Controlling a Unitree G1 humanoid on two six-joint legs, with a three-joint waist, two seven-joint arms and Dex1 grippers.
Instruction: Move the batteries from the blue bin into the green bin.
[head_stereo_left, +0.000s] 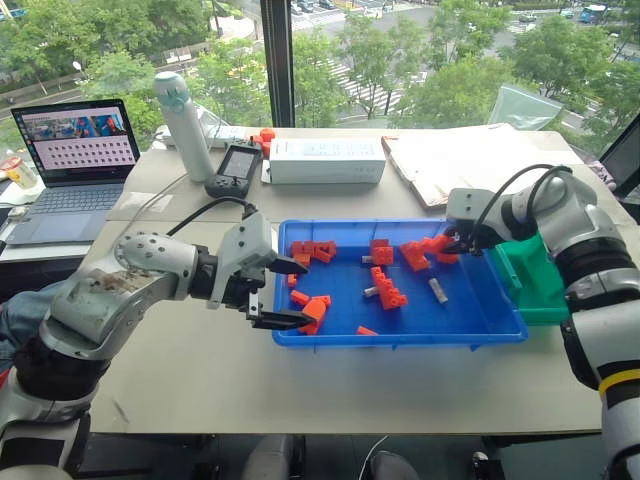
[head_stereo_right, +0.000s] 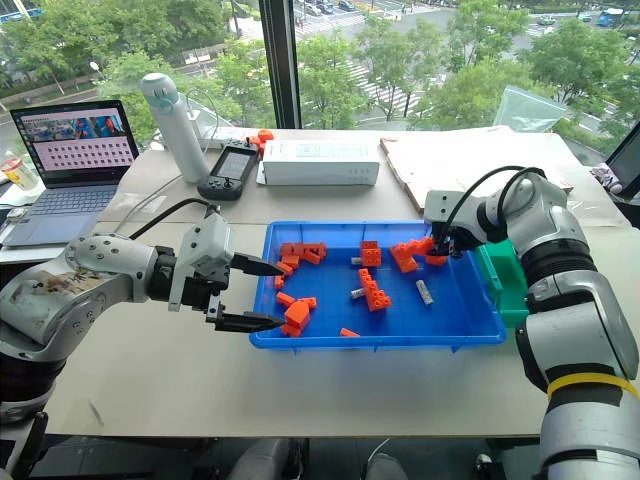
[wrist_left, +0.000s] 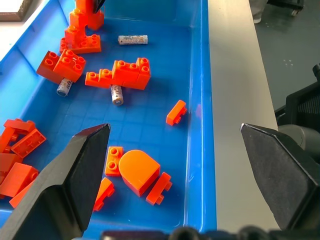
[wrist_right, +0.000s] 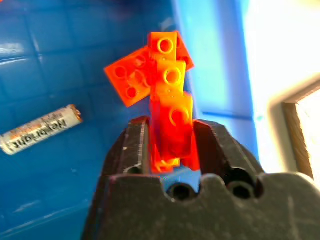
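Your right gripper (wrist_right: 170, 145) clamps an orange brick stack (wrist_right: 167, 90); a battery (wrist_right: 37, 131) lies at its nine o'clock. Left gripper (wrist_left: 175, 165) gapes.

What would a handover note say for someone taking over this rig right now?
Left gripper: open, hovering at the blue bin's left end, holding nothing.
Right gripper: shut on an orange brick piece at the bin's far right corner, not a battery.
Batteries: three visible, lying in the blue bin among bricks.
Green bin: right of the blue bin; contents cannot be seen.
Left: drop the brick, move the batteries.
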